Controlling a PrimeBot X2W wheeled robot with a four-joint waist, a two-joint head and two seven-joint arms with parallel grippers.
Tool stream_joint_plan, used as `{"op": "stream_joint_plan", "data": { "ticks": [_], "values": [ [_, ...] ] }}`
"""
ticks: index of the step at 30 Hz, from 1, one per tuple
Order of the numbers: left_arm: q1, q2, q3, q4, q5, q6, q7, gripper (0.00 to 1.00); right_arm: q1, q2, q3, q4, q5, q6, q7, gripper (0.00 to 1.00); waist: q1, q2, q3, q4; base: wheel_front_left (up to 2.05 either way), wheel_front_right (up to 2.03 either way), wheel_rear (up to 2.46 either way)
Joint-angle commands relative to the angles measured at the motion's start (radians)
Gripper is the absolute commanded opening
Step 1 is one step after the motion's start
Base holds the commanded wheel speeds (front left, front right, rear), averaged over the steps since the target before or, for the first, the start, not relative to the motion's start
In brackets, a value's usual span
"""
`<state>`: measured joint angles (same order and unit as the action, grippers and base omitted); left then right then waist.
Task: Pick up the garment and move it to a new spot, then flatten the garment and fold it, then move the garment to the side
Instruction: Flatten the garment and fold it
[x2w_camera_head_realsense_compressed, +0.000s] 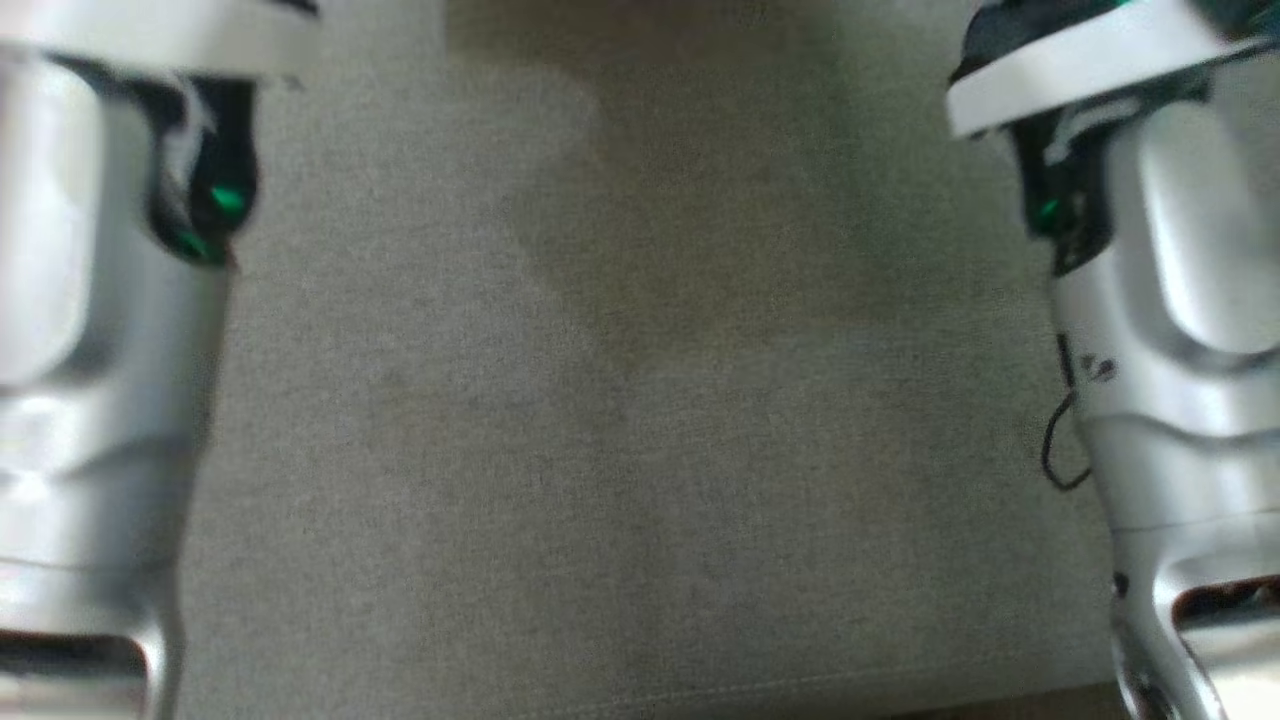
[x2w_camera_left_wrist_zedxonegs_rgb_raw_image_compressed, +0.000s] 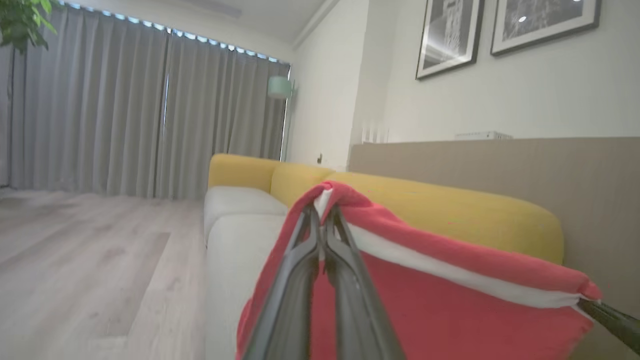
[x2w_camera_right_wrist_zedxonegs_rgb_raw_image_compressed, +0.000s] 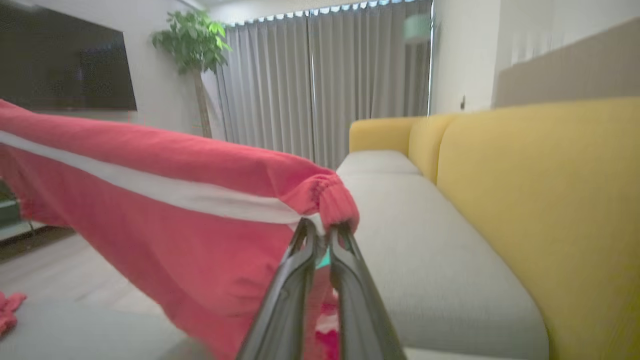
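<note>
Hanging pinched between left tool (x2w_camera_left_wrist_zedxonegs_rgb_raw_image_compressed: 322, 212) and right tool (x2w_camera_right_wrist_zedxonegs_rgb_raw_image_compressed: 322, 231): red garment (x2w_camera_left_wrist_zedxonegs_rgb_raw_image_compressed: 450, 310).

We find both pale forearms (x2w_camera_head_realsense_compressed: 90, 350) blurred, cropped at the sides | garment (x2w_camera_left_wrist_zedxonegs_rgb_raw_image_compressed: 450, 320) runs off the bottom edge | framed pictures (x2w_camera_left_wrist_zedxonegs_rgb_raw_image_compressed: 450, 35) lose their tops

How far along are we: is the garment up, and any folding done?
Pickup looks done: left gripper and right gripper each pinch one end of the red garment, stretched between them by the grey sofa seat. Carrying it to a spot is in hand. Flattening, folding and moving it aside are left.
</note>
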<state>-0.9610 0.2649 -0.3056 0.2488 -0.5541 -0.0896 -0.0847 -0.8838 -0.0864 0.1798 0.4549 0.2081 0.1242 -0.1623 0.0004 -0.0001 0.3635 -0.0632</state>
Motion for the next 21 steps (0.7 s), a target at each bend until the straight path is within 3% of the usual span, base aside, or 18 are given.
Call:
{"op": "stream_joint_plan", "data": {
  "ticks": [1, 6, 11, 21],
  "values": [
    [0.019, 0.026, 0.022, -0.013, -0.009, -0.005, -0.012, 0.0, 0.011, 0.023, 0.021, -0.002, -0.005, 0.007, -0.02, 0.0, -0.0004, 0.0001, 0.021, 0.008, 0.0, 0.0, 0.0],
    [0.163, 0.003, -0.002, 0.052, -0.048, -0.015, -0.048, 0.0, 0.072, 0.031, 0.063, 0.137, -0.003, 0.007, -0.072, 0.0, -0.0004, 0.0001, 0.022, 0.016, 0.0, 0.0, 0.0],
    [0.322, 0.002, -0.013, 0.055, -0.082, -0.021, -0.084, 0.0, 0.168, 0.035, 0.079, 0.169, 0.011, 0.007, -0.096, 0.0, -0.0004, 0.0001, -0.021, 0.02, 0.0, 0.0, 0.0],
    [0.657, -0.011, -0.029, -0.118, -0.13, 0.019, -0.114, 0.0, 0.523, 0.036, 0.056, -0.072, 0.025, 0.007, -0.099, 0.0, -0.0004, 0.0001, -0.19, 0.043, 0.0, 0.0, 0.0]
  ]
}}
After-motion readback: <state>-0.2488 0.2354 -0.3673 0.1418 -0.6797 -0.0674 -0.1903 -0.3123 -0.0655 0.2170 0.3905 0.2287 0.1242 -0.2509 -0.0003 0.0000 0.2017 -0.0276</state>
